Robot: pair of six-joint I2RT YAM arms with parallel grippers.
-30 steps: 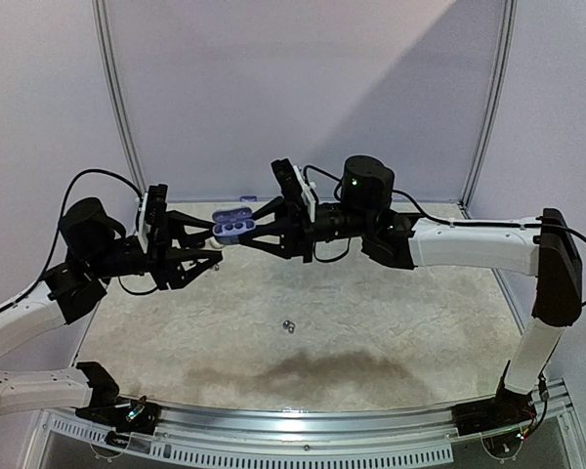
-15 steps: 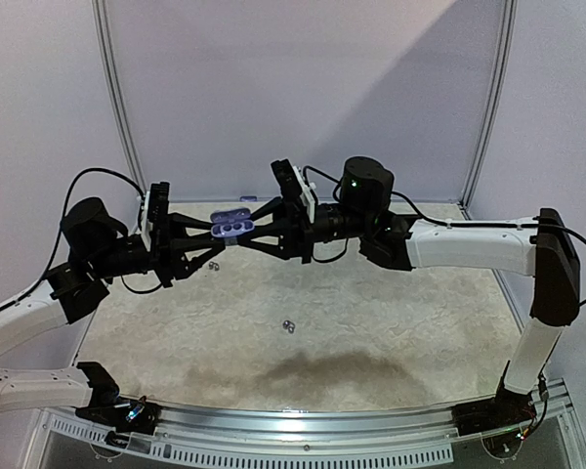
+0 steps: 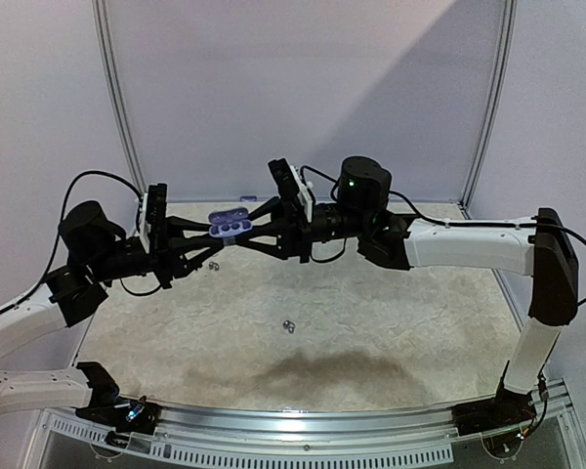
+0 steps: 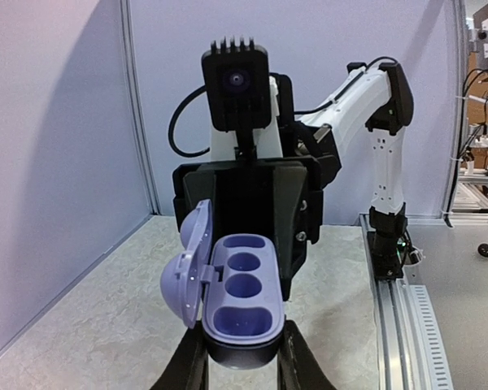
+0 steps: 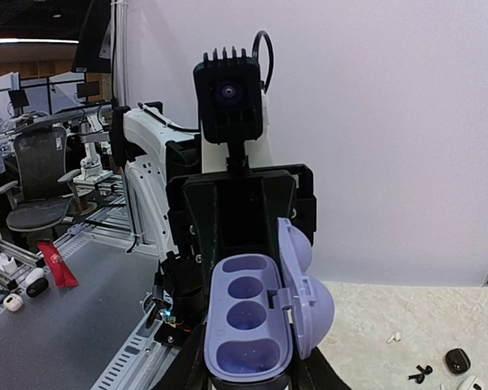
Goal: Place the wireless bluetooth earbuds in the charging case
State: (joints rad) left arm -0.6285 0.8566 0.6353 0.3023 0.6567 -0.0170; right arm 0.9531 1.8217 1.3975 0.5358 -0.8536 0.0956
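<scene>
While open-lidded, charging case [image 3: 230,225] clamped tight within left fingers [image 4: 187,370] and right fingers [image 5: 187,380].

One open case [image 3: 229,224] with three hollows [image 4: 246,262]. Two grippers: left gripper [image 3: 218,237], right gripper [image 3: 242,234]. Two buds on the table [image 3: 420,332]: one bud [image 3: 289,325] at five o'clock from the case, another bud [image 3: 213,264] at six.

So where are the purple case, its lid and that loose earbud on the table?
Case [image 4: 242,288]: left wrist view, middle well.
Lid [image 4: 183,280]: left wrist view, domed outside.
Earbud [image 3: 288,325]: top view, its middle.
</scene>
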